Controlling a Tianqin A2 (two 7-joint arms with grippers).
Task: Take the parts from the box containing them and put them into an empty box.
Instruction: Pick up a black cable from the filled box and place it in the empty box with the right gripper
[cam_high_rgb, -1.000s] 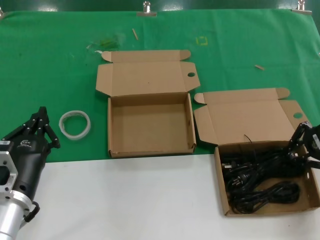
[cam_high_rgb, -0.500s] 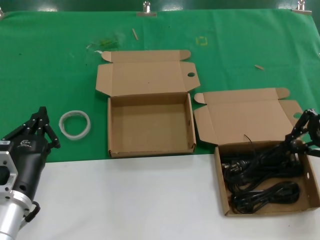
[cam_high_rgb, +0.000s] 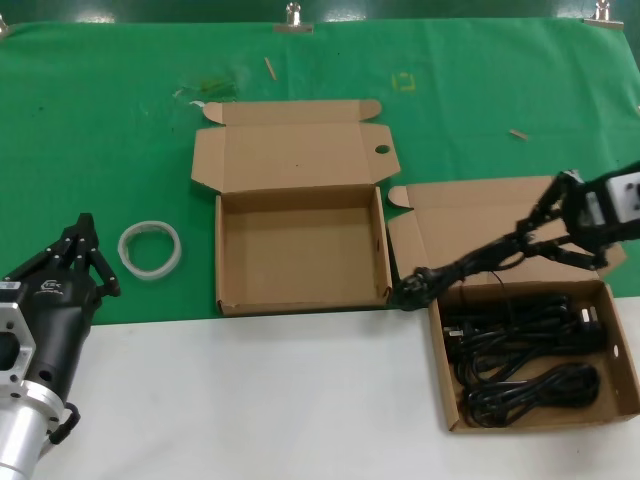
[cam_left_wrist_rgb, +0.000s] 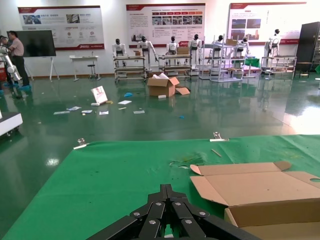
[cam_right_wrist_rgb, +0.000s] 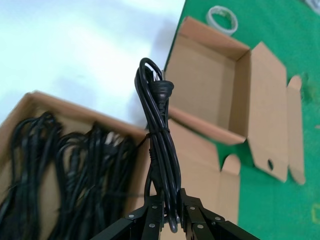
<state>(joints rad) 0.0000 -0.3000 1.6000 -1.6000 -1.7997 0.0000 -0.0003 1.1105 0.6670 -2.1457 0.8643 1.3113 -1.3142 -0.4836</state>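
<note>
My right gripper (cam_high_rgb: 532, 243) is clamped on one power cord (cam_high_rgb: 470, 265), its fingers (cam_right_wrist_rgb: 152, 216) pinched narrow around the bundle's end; the arm reaches in from my right and hangs above the open flap of the box of cords (cam_high_rgb: 440, 345), tilted so the pincer points mostly down and somewhat toward my left; the cord stands out stiffly from the fingertips as a long looped bundle, sloping down to its plug end (cam_high_rgb: 412, 288), which lies over the gap between the two boxes, just beside the near right corner of the empty box (cam_high_rgb: 300, 300); in the wrist view the same cord (cam_right_wrist_rgb: 156, 135) runs straight away from the pads, its moulded plug (cam_right_wrist_rgb: 163, 89) near the far tip; beneath and behind it the remaining cords (cam_high_rgb: 525, 355) lie heaped in their box, dark loops filling most of the floor; the empty box sits to my left of that one, flap laid back on the green cloth (cam_high_rgb: 100, 120), its front edge at the line where cloth meets white table (cam_high_rgb: 250, 400); my left gripper (cam_high_rgb: 82, 255) rests low at my left, fingertips drawn together, near a whitish tape ring (cam_high_rgb: 150, 249) but not touching it.
</note>
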